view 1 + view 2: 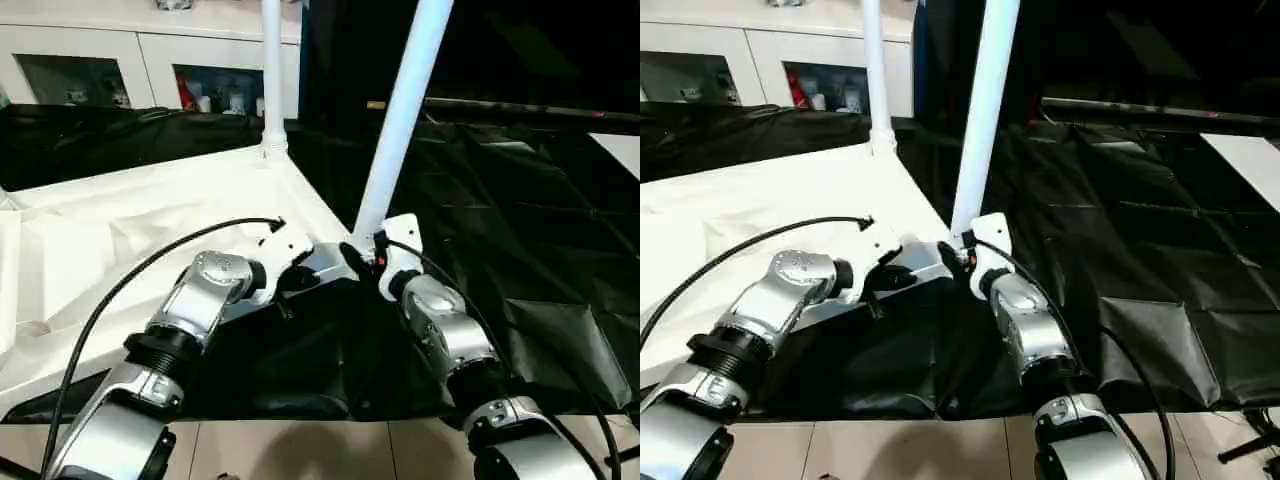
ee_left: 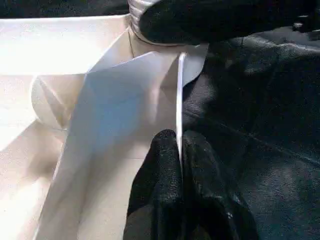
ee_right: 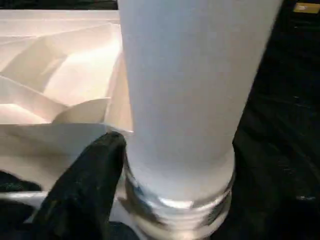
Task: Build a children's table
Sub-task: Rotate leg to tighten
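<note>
Cabinet (image 1: pixel 150 60) stands behind; left pincer (image 2: pixel 179 150) pinches tabletop rim (image 2: pixel 178 100), right pincer (image 1: pixel 362 258) wide around leg (image 1: pixel 400 120).

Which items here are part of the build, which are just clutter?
Job: tabletop; near leg at the corner socket; far leg, upright in its socket.
Lying about: black cloth; cabinet behind, with small items on its shelves.

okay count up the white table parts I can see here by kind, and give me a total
White legs standing up: 2 (far-corner leg, near leg)
White tabletop, underside up: 1
Total: 3
</note>
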